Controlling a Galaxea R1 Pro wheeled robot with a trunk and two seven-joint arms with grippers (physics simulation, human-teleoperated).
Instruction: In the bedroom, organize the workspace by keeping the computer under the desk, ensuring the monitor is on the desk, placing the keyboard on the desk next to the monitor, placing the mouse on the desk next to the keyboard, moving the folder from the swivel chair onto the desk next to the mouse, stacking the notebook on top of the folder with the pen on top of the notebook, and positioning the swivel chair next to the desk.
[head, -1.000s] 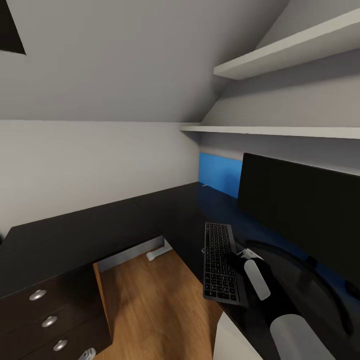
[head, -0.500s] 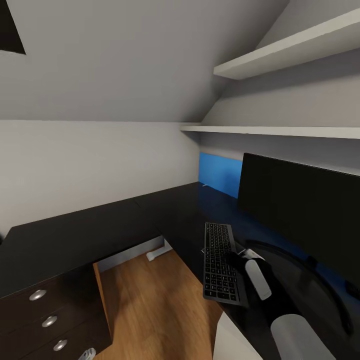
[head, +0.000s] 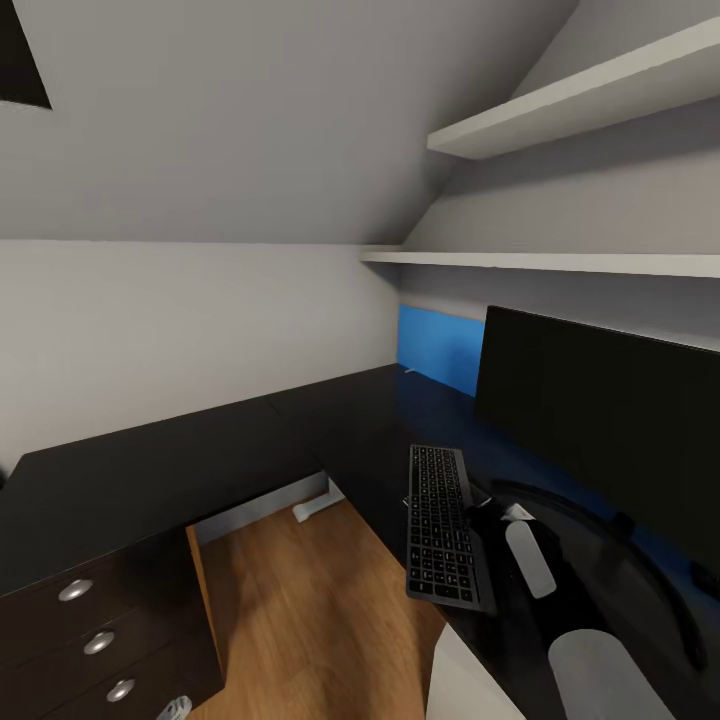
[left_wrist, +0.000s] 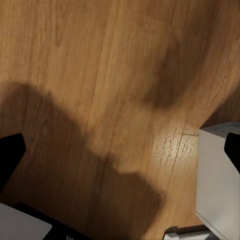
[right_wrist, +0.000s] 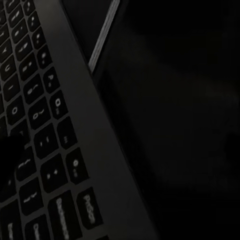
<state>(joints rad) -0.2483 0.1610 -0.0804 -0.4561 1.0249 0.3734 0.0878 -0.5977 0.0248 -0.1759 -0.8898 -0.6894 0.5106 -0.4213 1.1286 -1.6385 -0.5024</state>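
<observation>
The right arm has slid a little back toward the robot and toward the monitor side since a second ago, so the right pincer (head: 492, 518) now sits just off the long edge of the keyboard (head: 438, 523) instead of over its keys. That reads as a withdrawal after setting the keyboard down: it lies flat on the black counter (head: 150, 470), its near end overhanging the counter's front edge slightly, so a nudge inward may yet be wanted. The right wrist view looks along that same edge of the keyboard (right_wrist: 45, 150), with a dark finger tip (right_wrist: 10, 155) low over the keys; whether the jaws stand open or closed I cannot tell. The left pincer (left_wrist: 120, 150) hangs open over the wooden floor (left_wrist: 100, 75), its two dark tips wide apart with nothing between them.

Beyond the right pincer stands the monitor (head: 600, 420), on the counter and cut off by the frame. Its curved stand (head: 640, 560) is hard to separate from the glossy black top. Farther still, a blue wall panel (head: 440, 350) shows behind the monitor.
</observation>
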